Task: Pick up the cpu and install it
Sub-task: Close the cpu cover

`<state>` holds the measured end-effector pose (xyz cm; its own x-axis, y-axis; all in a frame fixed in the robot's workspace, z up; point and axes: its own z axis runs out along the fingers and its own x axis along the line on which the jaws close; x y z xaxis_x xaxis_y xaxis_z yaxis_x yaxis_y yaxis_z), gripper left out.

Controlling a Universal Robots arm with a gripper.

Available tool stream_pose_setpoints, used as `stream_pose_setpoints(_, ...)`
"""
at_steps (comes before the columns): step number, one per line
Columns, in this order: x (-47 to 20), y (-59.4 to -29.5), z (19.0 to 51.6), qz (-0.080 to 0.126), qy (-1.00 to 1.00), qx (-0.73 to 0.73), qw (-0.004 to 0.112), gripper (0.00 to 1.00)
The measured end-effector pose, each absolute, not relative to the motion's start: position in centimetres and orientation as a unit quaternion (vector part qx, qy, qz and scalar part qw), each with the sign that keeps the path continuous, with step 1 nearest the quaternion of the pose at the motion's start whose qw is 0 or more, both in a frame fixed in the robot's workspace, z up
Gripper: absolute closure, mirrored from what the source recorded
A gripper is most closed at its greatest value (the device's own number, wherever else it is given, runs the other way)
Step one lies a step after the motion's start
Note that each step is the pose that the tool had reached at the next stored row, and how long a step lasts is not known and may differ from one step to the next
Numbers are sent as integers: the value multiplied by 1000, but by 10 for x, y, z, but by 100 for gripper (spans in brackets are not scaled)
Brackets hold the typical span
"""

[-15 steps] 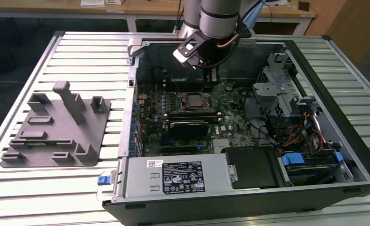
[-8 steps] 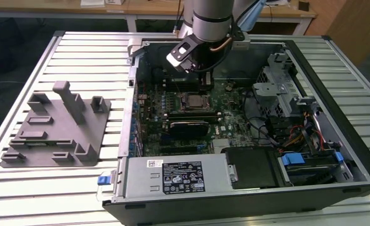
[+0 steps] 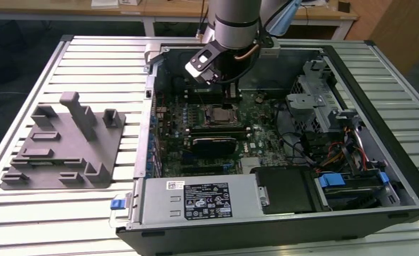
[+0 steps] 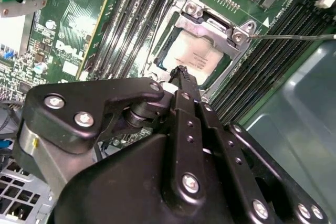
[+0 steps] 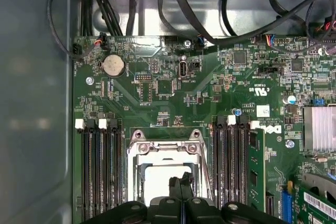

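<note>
The cpu (image 4: pixel 195 56) lies flat in the motherboard socket (image 4: pixel 210 20), its silvery top plate facing up; it also shows in the first wrist view as the cpu (image 5: pixel 155 177) and in the exterior view as the cpu (image 3: pixel 219 115). My gripper (image 4: pixel 181 72) hangs just above the chip's edge, its two black fingers pressed together with nothing between them. In the first wrist view the gripper (image 5: pixel 181 182) covers part of the plate. The arm's wrist (image 3: pixel 227 50) reaches into the open computer case over the board's far side.
The grey holder block (image 3: pixel 64 144) with upright posts stands on the slatted table at the exterior view's left. Memory slots (image 5: pixel 100 171) flank the socket. A thin metal lever (image 4: pixel 294 37) sticks out beside it. Cables (image 5: pixel 210 9), a drive cage (image 3: pixel 323 106) and a power supply (image 3: pixel 202 200) crowd the case.
</note>
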<state>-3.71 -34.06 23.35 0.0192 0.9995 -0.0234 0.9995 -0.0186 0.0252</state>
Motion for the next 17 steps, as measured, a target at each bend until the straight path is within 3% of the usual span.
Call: stream_pose_setpoints(17, -37, -341, 233, 3, 797, 604, 17, 89)
